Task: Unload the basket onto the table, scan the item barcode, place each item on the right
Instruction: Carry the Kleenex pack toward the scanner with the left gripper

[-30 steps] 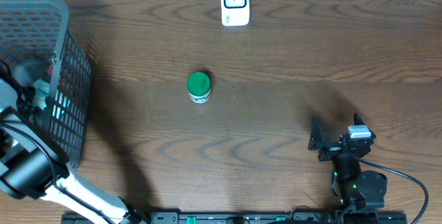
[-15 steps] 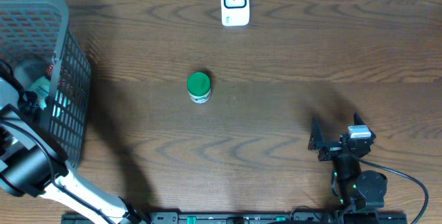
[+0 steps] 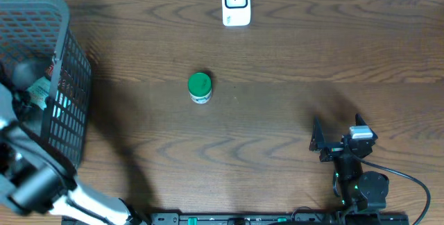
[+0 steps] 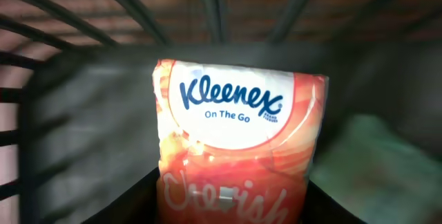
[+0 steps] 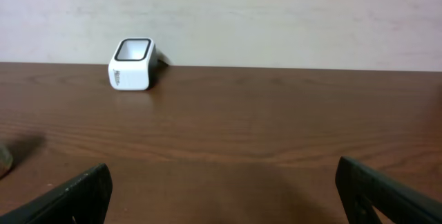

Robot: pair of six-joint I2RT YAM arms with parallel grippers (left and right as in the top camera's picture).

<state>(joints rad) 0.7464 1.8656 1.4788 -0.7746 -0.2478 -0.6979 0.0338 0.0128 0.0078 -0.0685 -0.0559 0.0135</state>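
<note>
- overhead view: your left arm [image 3: 35, 183] reached down into the grey basket [image 3: 69, 79] at the table's left edge, well apart from the white scanner [image 3: 236, 3] that stood at the far edge of the table [image 3: 291, 65].
- left wrist view: an orange kleenex pack [image 4: 235, 141], the item you appeared to be after, was being lifted in your left gripper's jaws inside the basket with its "on the go" face toward the camera; no barcode showed on that face.
- your left gripper [image 4: 231, 207] had a dark finger on each side of the pack's lower end; the jaws were clamped on it.
- your right gripper [image 5: 222, 169] sat low over the table at the near right, its jaws wide apart with nothing between them, and looked across the wood toward the scanner.
- a green-lidded jar [image 3: 199, 86] stood upright near the middle of the table, apart from both arms; whether it had any part in the job could not be told.
- by the look of it, you were at the very first step, the pick: the pack was not yet out of the basket, and nothing was at the scanner.
- left to do, as judged: lift the pack clear of the basket wall, carry it across to the scanner, and turn it until the barcode faces the window.
</note>
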